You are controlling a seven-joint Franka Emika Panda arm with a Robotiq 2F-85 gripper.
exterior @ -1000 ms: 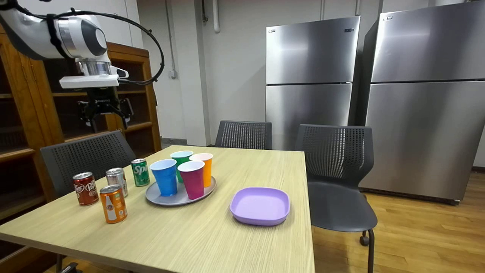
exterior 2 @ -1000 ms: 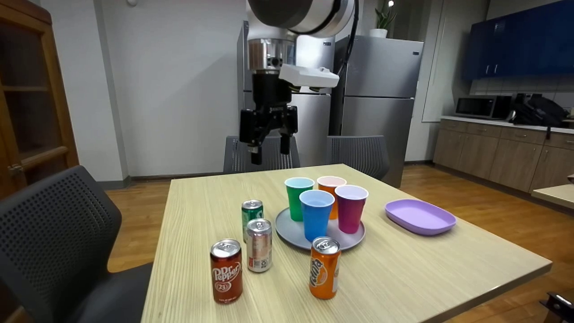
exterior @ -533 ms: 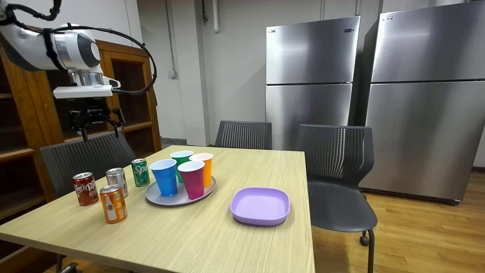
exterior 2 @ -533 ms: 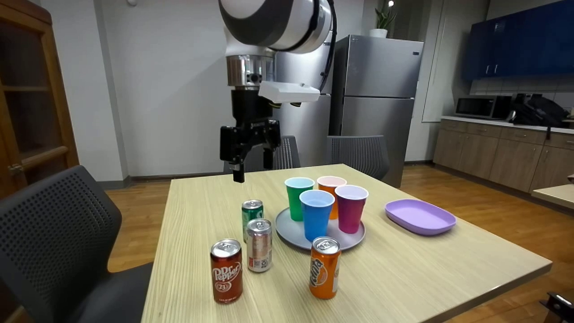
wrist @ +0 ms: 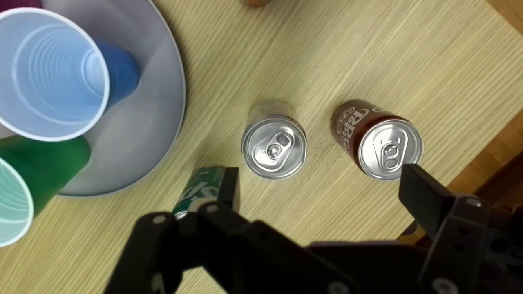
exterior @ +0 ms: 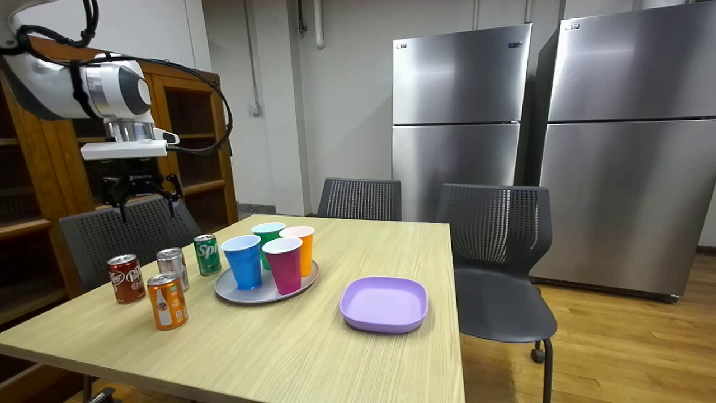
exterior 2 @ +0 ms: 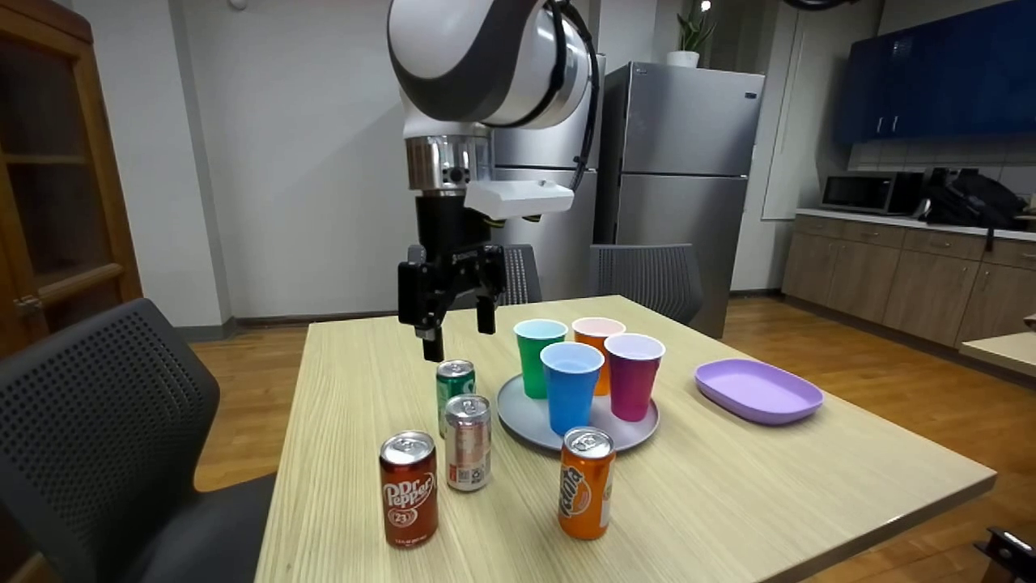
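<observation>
Two black fingers (wrist: 425, 194) of the gripper (exterior 2: 460, 334) stand wide apart, raised above the table (exterior 2: 712, 486) in both exterior views. The wrist view looks down on what stands upright on the tabletop below: the silver can (wrist: 274, 149), its lid between the fingertips left to right but higher in that view; the Dr Pepper can (wrist: 378, 141), its lid slightly overlapped by one fingertip; and the green Sprite can (exterior: 207, 254), lettered plainly in an exterior view but partly hidden here by the other finger. The orange Fanta can (exterior 2: 587, 486) shows whole in both exterior views, while the wrist view catches an orange-brown scrap (wrist: 257, 2), too little to identify. On the gray plate (wrist: 139, 151), the wrist view looks into the blue cup (wrist: 57, 75) and crops the green cup (wrist: 45, 171); the exterior views add the orange cup (exterior: 305, 257) and lilac tray (exterior: 384, 302). A microwave (exterior 2: 858, 193) shows in an exterior view only.
</observation>
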